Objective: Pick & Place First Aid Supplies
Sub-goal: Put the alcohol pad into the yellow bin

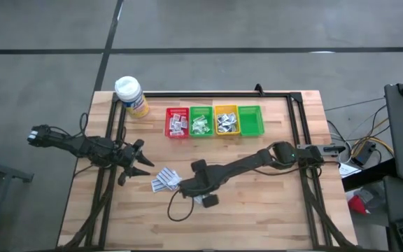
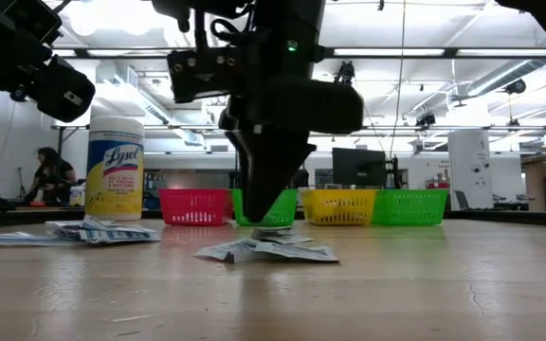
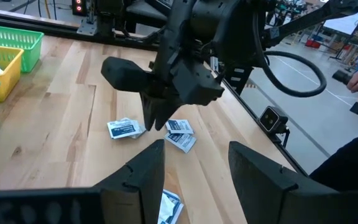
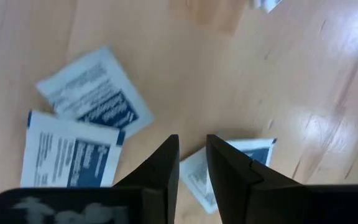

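Two claws to report on. Right gripper (image 1: 187, 187) first: nose-down mid-table, right over a few loose sachets (image 1: 165, 180), fingers (image 4: 160, 171) drawn close with just a thin slot between them, not pinching anything as far as visible, one finger lying across a blue-printed sachet (image 4: 238, 163). Left gripper (image 1: 140, 159) next: parked just to the left of that pile, fingers (image 3: 143, 173) spread wide, empty, aimed at the other arm. More sachets already sitting in the red bin (image 1: 177, 133), the first green bin (image 1: 201, 134) and the yellow bin (image 1: 226, 133) along the back of the table (image 1: 271, 210); second green bin (image 1: 252, 120) looking bare. Yellow Lysol bottle (image 1: 130, 94) off at the back left corner.
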Controlling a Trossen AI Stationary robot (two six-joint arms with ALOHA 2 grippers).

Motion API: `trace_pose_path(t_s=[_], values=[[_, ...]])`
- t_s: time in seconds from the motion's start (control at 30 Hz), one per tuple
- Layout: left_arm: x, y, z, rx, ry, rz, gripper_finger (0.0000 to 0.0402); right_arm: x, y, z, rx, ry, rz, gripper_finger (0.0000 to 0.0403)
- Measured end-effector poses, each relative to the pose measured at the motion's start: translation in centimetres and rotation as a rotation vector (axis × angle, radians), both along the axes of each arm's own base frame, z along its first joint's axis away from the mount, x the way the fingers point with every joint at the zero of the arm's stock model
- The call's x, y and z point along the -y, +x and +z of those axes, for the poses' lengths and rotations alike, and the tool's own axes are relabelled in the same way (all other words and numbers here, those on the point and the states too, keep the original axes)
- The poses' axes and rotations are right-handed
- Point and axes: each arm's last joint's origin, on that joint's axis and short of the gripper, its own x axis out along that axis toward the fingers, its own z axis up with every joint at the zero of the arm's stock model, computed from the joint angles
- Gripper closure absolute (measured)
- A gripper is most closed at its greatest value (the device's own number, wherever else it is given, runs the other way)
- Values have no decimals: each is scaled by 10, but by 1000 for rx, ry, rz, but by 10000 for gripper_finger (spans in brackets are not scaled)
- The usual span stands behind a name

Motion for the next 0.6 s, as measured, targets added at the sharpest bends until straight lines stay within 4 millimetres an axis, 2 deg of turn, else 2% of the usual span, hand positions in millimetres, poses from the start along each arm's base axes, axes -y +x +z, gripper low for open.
trace_pose_path(t_s=[0.33,0.6], values=[[0,0,0,0,0,0,229,2,-1,-6,10,-39,-35,339],[0,0,0,0,1,0,229,4,-1,-7,25,-101,-56,323]])
